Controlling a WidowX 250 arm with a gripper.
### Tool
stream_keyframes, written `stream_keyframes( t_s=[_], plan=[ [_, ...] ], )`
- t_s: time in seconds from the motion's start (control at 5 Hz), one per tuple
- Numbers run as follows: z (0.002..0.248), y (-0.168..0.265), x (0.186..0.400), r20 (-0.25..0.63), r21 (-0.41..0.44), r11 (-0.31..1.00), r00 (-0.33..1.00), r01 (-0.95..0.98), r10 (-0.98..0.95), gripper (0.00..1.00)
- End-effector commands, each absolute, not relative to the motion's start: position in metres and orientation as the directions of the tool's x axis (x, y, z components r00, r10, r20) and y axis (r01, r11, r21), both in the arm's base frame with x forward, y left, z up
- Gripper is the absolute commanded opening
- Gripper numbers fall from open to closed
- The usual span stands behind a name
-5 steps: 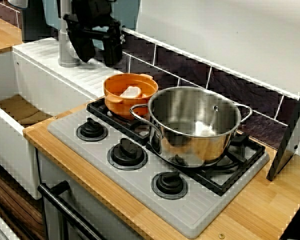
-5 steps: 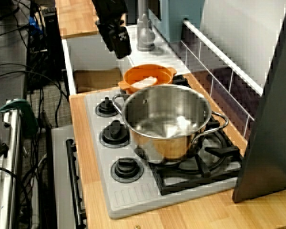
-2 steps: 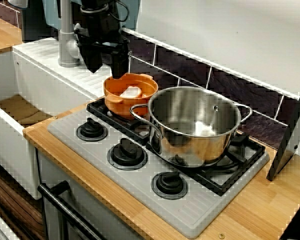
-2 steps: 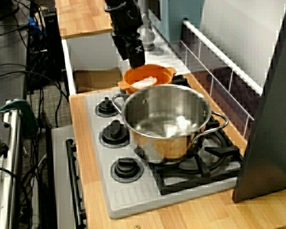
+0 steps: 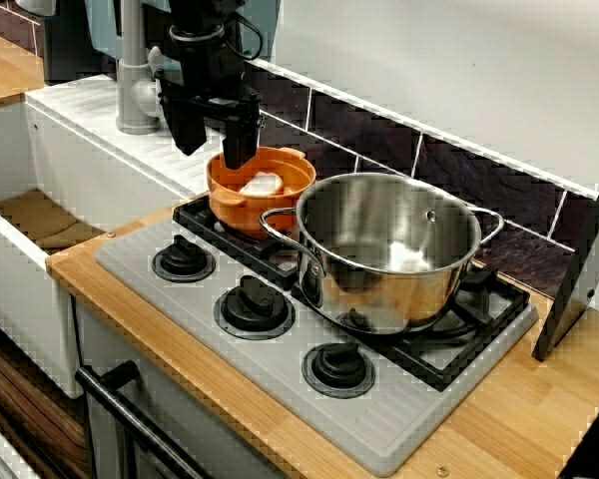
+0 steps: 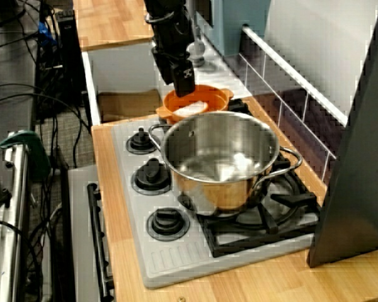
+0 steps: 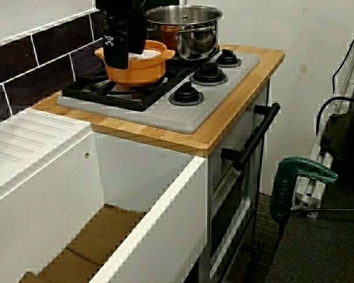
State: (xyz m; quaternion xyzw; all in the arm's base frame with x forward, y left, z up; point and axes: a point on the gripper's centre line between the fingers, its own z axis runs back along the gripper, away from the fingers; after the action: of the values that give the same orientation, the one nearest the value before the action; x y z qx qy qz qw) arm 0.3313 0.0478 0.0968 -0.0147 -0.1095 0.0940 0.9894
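The black gripper (image 5: 214,155) hung with its tips pointing down and its two fingers (image 5: 238,140) spread apart, released and holding nothing. Directly beneath it, and reaching a little to its right in the view from the front of the stove, sat the orange pot (image 5: 235,210) on a back burner. One finger stood level with the pot's near rim; whether it touched the rim could not be told. Inside the pot, just below and right of the fingertips, lay a white lump (image 5: 262,184).

In the view from the end of the counter, the gripper (image 6: 181,85) covered the far left part of the orange pot (image 6: 220,95). In the view from the sink side it (image 7: 117,59) hid only a left part of the pot's (image 7: 135,73) near wall.

Beyond the orange pot, on the side away from the gripper, stood a big steel pot (image 5: 389,249) on the next burner, close beside the orange one. Below and in front of the gripper ran the stove's (image 5: 180,299) three black knobs (image 5: 254,305). Behind the gripper rose a gray faucet (image 5: 132,80), and off to the gripper's other side, lower down, opened the white sink (image 7: 135,236).
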Motion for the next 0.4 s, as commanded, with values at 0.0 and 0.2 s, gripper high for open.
stream_keyframes(
  t_s=[0.0,0.2],
  plan=[
    [0.0977,0.0544,0.3293,0.244,-0.029,0.984,0.954,-0.175,0.176,1.0],
    [0.0965,0.055,0.328,0.243,-0.026,0.984,0.954,-0.174,0.175,1.0]
  ],
)
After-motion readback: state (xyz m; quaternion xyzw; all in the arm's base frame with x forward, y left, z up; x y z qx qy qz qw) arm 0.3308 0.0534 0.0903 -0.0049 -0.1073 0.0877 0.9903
